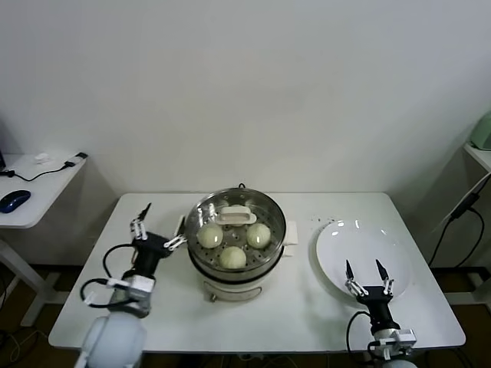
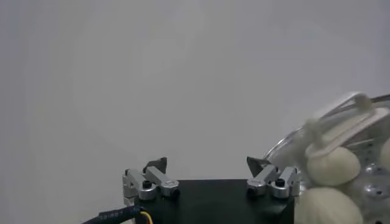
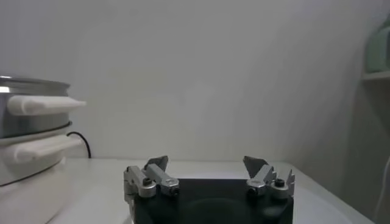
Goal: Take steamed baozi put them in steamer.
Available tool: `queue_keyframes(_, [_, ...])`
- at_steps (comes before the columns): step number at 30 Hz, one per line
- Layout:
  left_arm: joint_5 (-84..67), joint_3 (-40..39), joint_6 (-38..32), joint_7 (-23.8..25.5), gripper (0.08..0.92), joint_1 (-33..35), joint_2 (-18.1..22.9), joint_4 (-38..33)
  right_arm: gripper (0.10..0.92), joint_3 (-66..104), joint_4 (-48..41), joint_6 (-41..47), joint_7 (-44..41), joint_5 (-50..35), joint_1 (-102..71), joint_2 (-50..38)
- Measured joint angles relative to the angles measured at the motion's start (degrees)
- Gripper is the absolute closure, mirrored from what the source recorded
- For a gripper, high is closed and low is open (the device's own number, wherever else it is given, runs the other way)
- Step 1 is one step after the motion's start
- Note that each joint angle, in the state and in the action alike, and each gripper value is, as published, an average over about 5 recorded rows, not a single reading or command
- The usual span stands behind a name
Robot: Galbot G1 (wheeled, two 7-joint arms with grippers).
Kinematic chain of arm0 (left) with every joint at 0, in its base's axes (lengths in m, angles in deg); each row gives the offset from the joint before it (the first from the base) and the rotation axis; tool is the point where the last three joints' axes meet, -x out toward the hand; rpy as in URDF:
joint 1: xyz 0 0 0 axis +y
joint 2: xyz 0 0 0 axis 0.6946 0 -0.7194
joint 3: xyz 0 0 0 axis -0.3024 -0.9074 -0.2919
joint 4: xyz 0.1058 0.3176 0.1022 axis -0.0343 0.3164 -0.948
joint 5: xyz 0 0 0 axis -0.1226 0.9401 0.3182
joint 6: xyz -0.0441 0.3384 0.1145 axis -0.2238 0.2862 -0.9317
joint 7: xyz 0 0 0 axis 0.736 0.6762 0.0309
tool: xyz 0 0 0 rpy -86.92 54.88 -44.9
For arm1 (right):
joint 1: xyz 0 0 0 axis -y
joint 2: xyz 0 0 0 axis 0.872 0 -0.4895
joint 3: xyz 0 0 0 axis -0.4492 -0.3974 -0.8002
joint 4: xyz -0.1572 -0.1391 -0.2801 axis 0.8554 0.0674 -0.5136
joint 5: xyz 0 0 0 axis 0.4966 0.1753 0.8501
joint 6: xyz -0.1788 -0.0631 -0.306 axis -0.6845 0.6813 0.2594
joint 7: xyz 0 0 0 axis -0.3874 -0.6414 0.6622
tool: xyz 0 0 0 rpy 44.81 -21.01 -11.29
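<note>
Three baozi (image 1: pixel 232 244) visible in steamer (image 1: pixel 268 253), mid-surface; a fourth can't be confirmed. Glass lid (image 1: pixel 235 215) sits over the steamer. Left claw (image 1: pixel 157 227) open, empty, just beside steamer's left rim, nearer. Right claw (image 1: pixel 367 274) open, empty, over bare white plate (image 1: pixel 345 238).

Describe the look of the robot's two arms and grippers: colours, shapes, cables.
Both match. The left gripper and right gripper each have a black boxy body carrying two silvery metal jaw mounts with dark screws, ending in dark pointed tips. Black cables loop beside the left arm's pale grey wrist segments; its wrist view also shows a black cable with yellow wire. A black cable curls beside the right arm.
</note>
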Motion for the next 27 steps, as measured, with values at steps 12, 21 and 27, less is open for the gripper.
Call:
queue_keyframes(12, [-21.81,7.52,-15.19,2.88,0.177,4.64,-2.18,15.02,0.203,-0.46,-0.19,0.29,0.10,-1.87,0.70,0.06])
queue_keyframes(21, [-25.26,6.98,-22.00,3.71,0.177,5.59,-2.18,20.03,0.203,-0.92,-0.36,0.88,0.09,-2.22,0.69,0.36])
queue_keyframes(27, [-26.40,6.30,-24.44,3.89,0.177,5.79,-1.88,21.49,0.203,-0.95,-0.41,0.98,0.10,-2.36,0.48,0.43])
